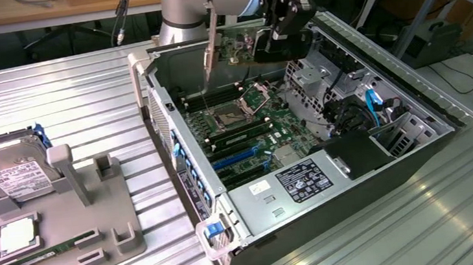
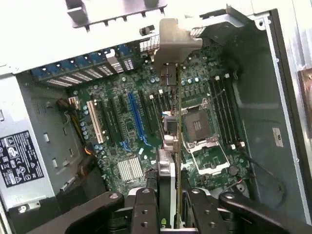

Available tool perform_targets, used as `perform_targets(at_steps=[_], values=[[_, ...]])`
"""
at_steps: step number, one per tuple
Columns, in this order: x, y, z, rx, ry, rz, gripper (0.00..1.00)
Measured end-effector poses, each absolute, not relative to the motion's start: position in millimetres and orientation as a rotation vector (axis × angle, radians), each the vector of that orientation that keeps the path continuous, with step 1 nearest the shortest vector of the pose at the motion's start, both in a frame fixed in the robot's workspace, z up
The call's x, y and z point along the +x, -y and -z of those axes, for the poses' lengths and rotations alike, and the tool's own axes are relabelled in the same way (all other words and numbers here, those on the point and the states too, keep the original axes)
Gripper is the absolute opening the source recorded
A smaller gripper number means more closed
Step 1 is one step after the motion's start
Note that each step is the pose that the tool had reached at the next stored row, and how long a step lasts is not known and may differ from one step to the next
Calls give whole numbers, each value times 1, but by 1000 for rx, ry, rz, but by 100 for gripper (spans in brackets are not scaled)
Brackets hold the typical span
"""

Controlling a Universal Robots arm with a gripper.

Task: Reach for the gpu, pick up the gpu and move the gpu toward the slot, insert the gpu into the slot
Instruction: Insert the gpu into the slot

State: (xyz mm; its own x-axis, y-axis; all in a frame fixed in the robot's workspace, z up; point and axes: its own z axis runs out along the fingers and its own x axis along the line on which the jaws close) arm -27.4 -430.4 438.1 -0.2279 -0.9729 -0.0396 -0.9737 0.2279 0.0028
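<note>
My gripper [image 1: 269,43] is shut on the gpu [image 1: 240,43], holding it on edge in the air above the far end of the open computer case. The card's silver end bracket [image 1: 210,52] hangs down toward the motherboard. In the wrist view the gpu [image 2: 178,161] runs edge-on away from my gripper [image 2: 171,210], with its bracket [image 2: 171,41] at the far end, over the board beside the processor socket. The slot [image 2: 135,114] is the long blue strip on the green motherboard, off to one side of the card and apart from it. In the exterior view the slot [image 1: 239,157] lies nearer the case's front.
The open case [image 1: 158,114] has raised metal walls around the motherboard. A processor socket [image 1: 228,116], black memory slots [image 1: 208,106] and blue cables [image 1: 372,110] sit inside. At the exterior view's left, a grey fixture [image 1: 97,217] carries a hard drive [image 1: 10,170] and a green memory stick [image 1: 44,255].
</note>
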Motion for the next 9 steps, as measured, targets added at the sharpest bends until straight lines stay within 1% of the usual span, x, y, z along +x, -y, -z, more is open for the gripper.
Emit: perform_targets(at_steps=[2,9], values=[[-27,430,-438,-2043,-2350,-43,27],[-27,430,-438,-2144,-2260,-44,27]])
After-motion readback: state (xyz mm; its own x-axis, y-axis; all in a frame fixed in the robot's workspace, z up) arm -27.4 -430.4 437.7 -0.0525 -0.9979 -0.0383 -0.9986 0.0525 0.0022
